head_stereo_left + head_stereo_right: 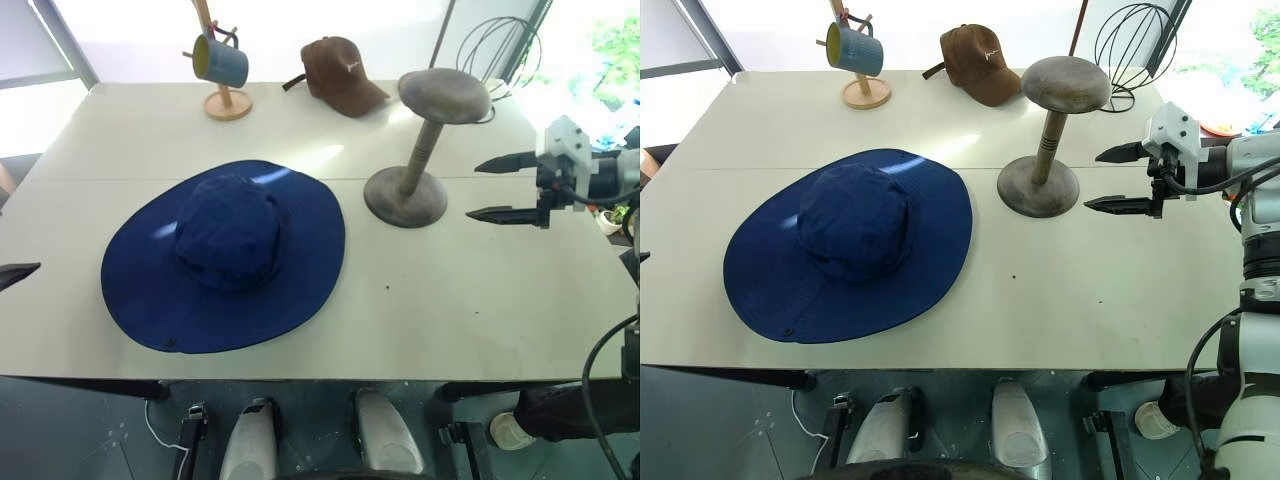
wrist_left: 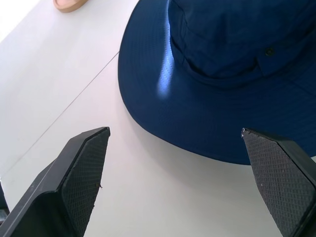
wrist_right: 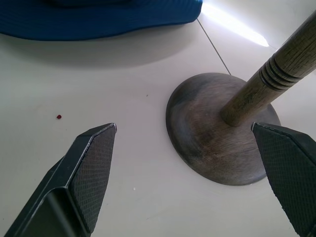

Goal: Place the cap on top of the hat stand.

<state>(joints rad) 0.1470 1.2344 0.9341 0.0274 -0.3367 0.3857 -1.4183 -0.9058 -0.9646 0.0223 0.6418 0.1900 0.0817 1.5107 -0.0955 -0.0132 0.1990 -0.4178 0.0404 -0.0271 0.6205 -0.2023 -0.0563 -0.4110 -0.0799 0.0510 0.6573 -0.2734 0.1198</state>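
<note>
Here I am with my right gripper at the right edge of the frame, fingers spread wide and pinching nothing, aimed slanting down at the stand; through my wrist view its round base and ribbed post sit just ahead between my fingertips, apart from both, so I judge this arm is lined up to brace the stand rather than to lift anything. The cap lies flat at centre-left on the table, crown up, brim spread all round, its right edge near the base but not touching. My left gripper is spread wide too and empty; it looks across bare table at the near brim, close but not yet on it, and in the head view just 1 fingertip pokes in at the left edge. That makes sense: the brim is floppy, so a pinch at its rim looks like the way in. The stand's wooden top sits well above the cap, so the lift has to clear it. Nothing is picked up yet. At upper left the mug tree and at top centre the brown cap stand well clear.
</note>
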